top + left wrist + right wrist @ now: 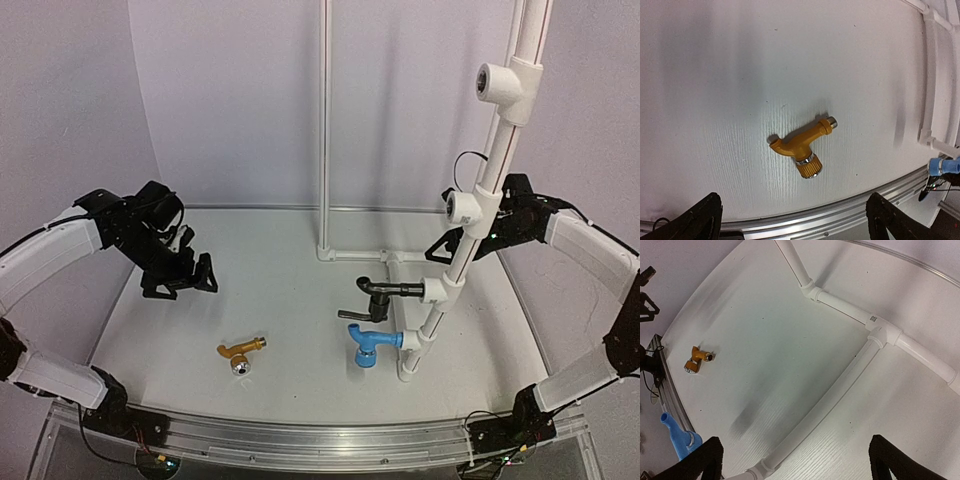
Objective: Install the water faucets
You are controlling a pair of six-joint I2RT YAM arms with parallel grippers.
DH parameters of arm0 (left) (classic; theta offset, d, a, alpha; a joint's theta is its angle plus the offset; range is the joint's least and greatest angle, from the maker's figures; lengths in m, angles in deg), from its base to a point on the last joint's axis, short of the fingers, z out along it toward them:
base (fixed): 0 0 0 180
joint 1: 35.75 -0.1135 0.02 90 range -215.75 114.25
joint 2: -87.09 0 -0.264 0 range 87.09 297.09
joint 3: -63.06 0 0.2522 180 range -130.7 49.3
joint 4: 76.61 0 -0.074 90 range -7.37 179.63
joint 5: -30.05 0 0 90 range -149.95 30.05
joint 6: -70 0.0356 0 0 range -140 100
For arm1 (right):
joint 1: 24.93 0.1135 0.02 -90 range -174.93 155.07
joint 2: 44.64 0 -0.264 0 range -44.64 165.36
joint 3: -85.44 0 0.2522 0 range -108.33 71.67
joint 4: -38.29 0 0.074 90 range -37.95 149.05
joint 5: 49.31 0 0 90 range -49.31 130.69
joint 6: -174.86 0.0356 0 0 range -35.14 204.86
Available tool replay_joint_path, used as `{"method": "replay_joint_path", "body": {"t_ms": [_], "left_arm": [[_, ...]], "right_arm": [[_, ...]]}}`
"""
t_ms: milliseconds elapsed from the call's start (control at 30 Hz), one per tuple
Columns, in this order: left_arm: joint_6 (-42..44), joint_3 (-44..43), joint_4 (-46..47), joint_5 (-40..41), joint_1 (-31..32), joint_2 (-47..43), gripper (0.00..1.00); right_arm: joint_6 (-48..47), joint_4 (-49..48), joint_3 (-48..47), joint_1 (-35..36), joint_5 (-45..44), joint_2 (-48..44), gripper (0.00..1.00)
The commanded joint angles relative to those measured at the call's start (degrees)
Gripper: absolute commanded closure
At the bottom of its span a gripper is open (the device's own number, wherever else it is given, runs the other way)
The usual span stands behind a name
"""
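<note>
The table [730,70] is white and matt, with a fine ribbed grain. The rail [330,438] along its near edge is bare brushed metal. The pipes [825,400] are smooth white plastic with a soft sheen. The gold faucet [801,145] has a dull yellow body with a bright, polished metal collar and tip. The blue faucet [375,342] looks like glossy plastic, and the black faucet [380,298] is faintly shiny.

Wht table [290,300], gold faucet [241,352] on its side, PVC frame [832,392]
</note>
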State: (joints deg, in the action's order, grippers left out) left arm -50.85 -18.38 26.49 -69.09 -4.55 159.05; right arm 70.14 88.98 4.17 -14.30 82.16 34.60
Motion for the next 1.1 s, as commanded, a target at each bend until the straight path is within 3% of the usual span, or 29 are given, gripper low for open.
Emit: {"method": "replay_joint_path", "body": {"t_ms": [0,233,400,667,1067], "left_arm": [[5.0,2.4,1.6,-2.1,5.0,-0.2,0.0],[10.5,6.0,10.1,-1.4,14.4,4.1,0.0],[17.5,6.3,11.7,3.2,21.3,12.0,0.0],[29.1,3.7,13.5,6.0,22.2,23.0,0.0],[39.7,7.8,16.6,4.5,22.1,25.9,0.0]], "right_arm": [[0.2,0.0,-0.5,-0.1,0.7,-0.8,0.02],[-1.8,0.2,-0.5,-0.1,2.4,1.0,0.02],[-5.6,3.6,-2.8,0.0,4.8,4.5,0.02],[-9.0,7.8,-5.7,-0.1,5.3,7.0,0.02],[-10.4,10.5,-8.0,0.0,7.1,7.3,0.02]]}}
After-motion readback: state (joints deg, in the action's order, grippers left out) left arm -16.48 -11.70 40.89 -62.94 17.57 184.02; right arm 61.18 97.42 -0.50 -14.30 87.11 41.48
